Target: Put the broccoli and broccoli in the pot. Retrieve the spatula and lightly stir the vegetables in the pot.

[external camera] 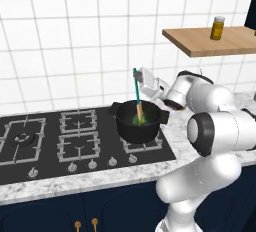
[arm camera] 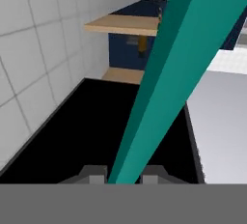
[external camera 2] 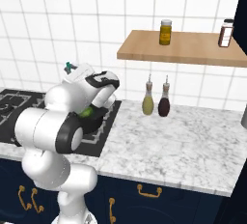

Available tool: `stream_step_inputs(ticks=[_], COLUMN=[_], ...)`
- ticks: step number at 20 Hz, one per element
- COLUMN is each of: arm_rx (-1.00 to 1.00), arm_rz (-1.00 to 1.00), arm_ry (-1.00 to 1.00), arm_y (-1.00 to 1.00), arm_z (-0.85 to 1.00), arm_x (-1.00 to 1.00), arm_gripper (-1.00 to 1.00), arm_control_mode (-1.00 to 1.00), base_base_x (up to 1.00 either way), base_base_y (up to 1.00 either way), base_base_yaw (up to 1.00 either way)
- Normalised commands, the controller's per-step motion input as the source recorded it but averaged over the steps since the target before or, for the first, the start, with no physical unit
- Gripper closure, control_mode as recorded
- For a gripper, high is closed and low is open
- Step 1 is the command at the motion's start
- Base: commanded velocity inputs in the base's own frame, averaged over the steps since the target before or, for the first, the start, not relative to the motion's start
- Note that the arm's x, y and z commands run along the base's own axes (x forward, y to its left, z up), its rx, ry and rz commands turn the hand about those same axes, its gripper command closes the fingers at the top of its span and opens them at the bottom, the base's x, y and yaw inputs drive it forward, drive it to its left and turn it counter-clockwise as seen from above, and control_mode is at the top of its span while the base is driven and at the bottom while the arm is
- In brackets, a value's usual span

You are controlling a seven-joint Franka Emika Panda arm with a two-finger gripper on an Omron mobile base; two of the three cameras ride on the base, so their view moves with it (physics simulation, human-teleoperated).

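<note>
The black pot (external camera: pixel 140 132) stands on the stove's front right burner. Bright-green broccoli (external camera: pixel 138 121) lies inside it, also glimpsed past my arm (external camera 2: pixel 87 112). The spatula (external camera: pixel 136 92) stands nearly upright in the pot, tan blade down among the broccoli, teal handle up. My gripper (external camera: pixel 137 79) is shut on the upper handle, reaching in from the right above the pot. In the hand view the teal spatula handle (arm camera: pixel 169 78) runs diagonally up from between my fingertips, where the gripper (arm camera: pixel 123 174) clamps it. The handle's top end (external camera 2: pixel 68 65) pokes out above my hand.
Black stove grates (external camera: pixel 77 146) and knobs (external camera: pixel 92 164) lie left of the pot. A wooden shelf (external camera 2: pixel 178 49) with a yellow jar (external camera 2: pixel 165 32) and a brown jar (external camera 2: pixel 225 33) hangs to the right. Two bottles (external camera 2: pixel 156 100) stand on the marble counter (external camera 2: pixel 183 141) by the wall.
</note>
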Motion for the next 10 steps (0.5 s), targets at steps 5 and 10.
stream_step_inputs(ticks=[5,10], arm_rx=[0.01,0.0], arm_rz=[0.0,0.11], arm_ry=[0.16,0.23], arm_y=[-0.17,0.0], arm_z=[0.05,-0.33], arm_x=[-0.09,-0.21], arm_gripper=[1.0,1.0], arm_control_mode=[-1.0,-1.0], base_base_x=[0.0,0.0], base_base_y=[0.0,0.0], base_base_yaw=[0.0,0.0])
